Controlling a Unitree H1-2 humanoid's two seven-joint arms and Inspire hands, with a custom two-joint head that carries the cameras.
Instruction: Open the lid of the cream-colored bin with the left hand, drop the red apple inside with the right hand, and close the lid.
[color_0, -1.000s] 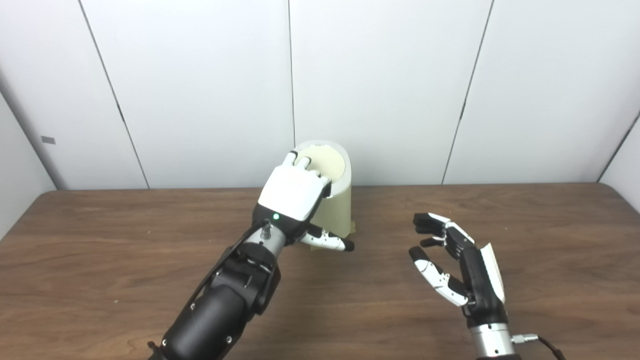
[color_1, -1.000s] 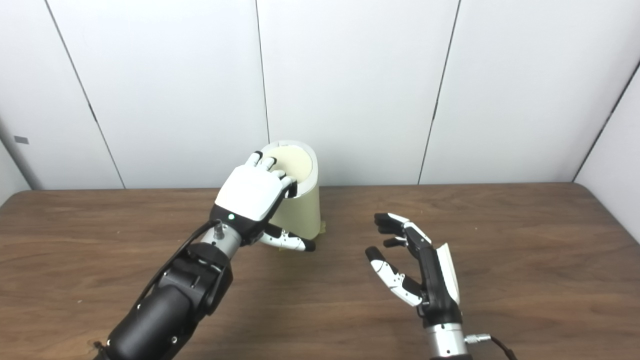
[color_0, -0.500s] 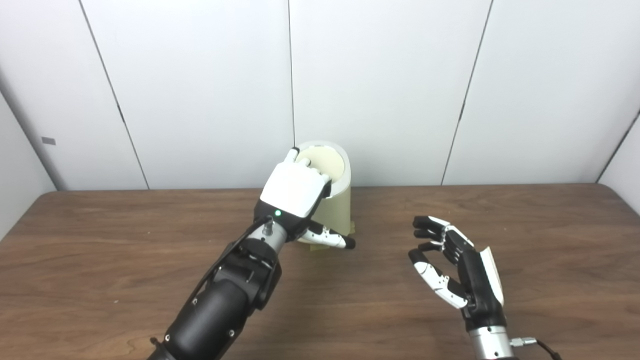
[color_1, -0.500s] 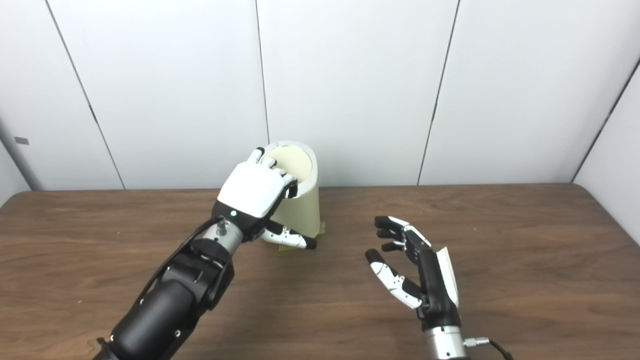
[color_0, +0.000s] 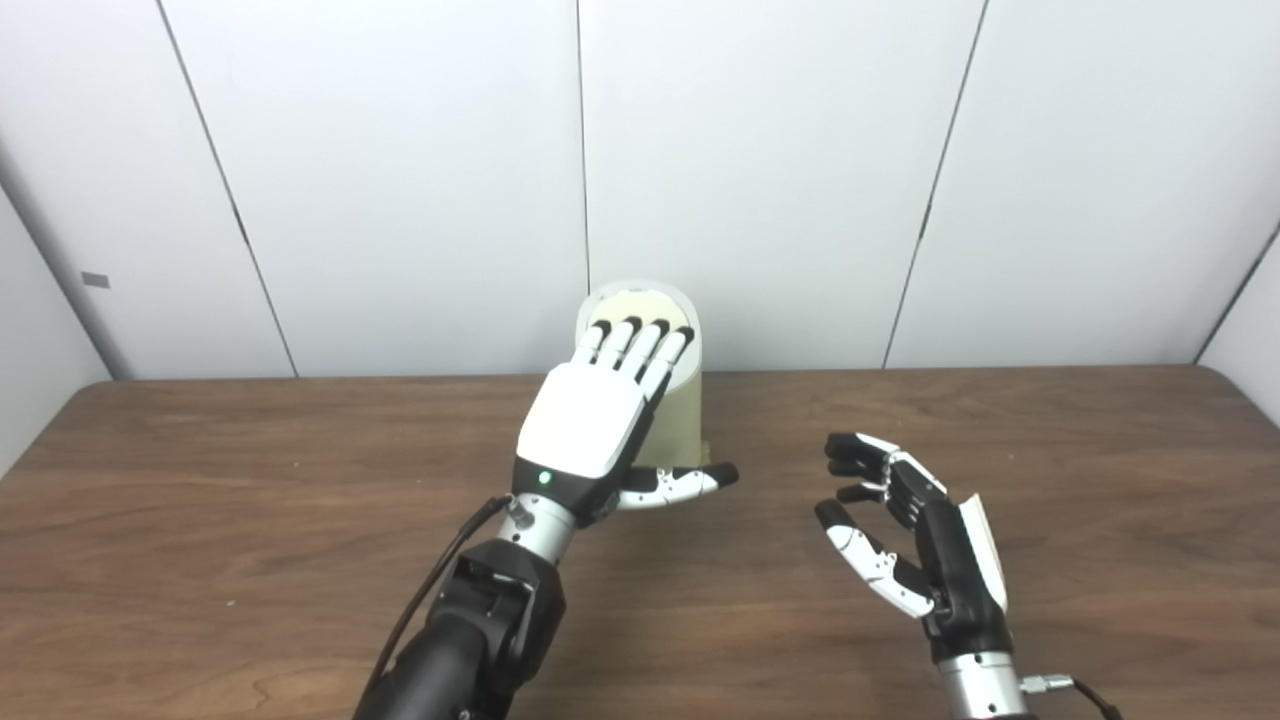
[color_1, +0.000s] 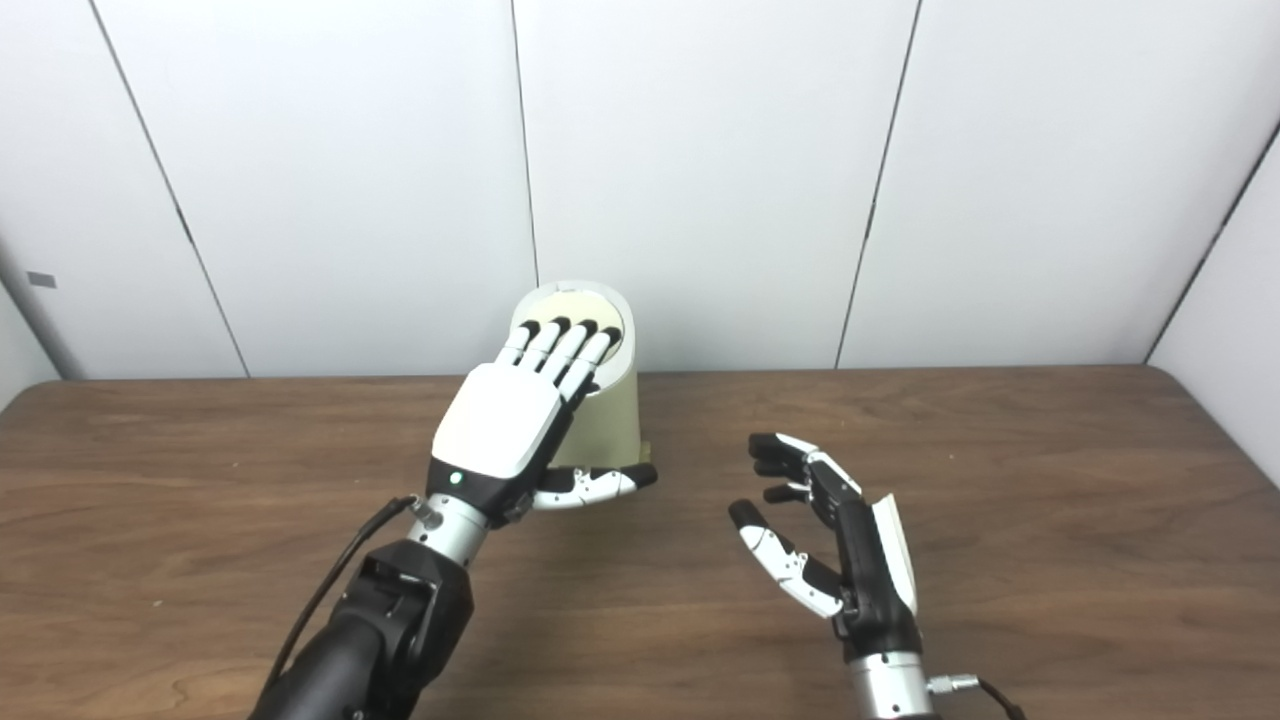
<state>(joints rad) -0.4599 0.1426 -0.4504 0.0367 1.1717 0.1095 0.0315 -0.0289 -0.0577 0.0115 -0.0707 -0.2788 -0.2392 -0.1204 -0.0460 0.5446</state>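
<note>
A: How is the left hand (color_0: 590, 425) presented?

B: It is spread flat, palm down, holding nothing. Its fingertips (color_0: 640, 330) are seen over the slanted lid (color_0: 655, 310) of the cream-coloured, cylindrical plastic bin (color_0: 675, 420); whether contact is made cannot be told. The thumb is extended sideways in front of the bin's base.

A: How is the bin expected to handle?

B: It is judged to be light, stiff and smooth-walled, so tipping or sliding is to be expected under a sideways push. The lid appears closed, and is best taken at its near rim, with force directed along its swing. The hinge cannot be seen.

A: Where are the bin and the apple?

B: The bin stands upright at the far edge of the dark wooden table (color_0: 250, 520), near the white panelled wall (color_0: 400, 180). No red apple is visible. The right hand (color_1: 840, 545) is held loosely curled above the table, well apart from the bin, with nothing in it.
</note>
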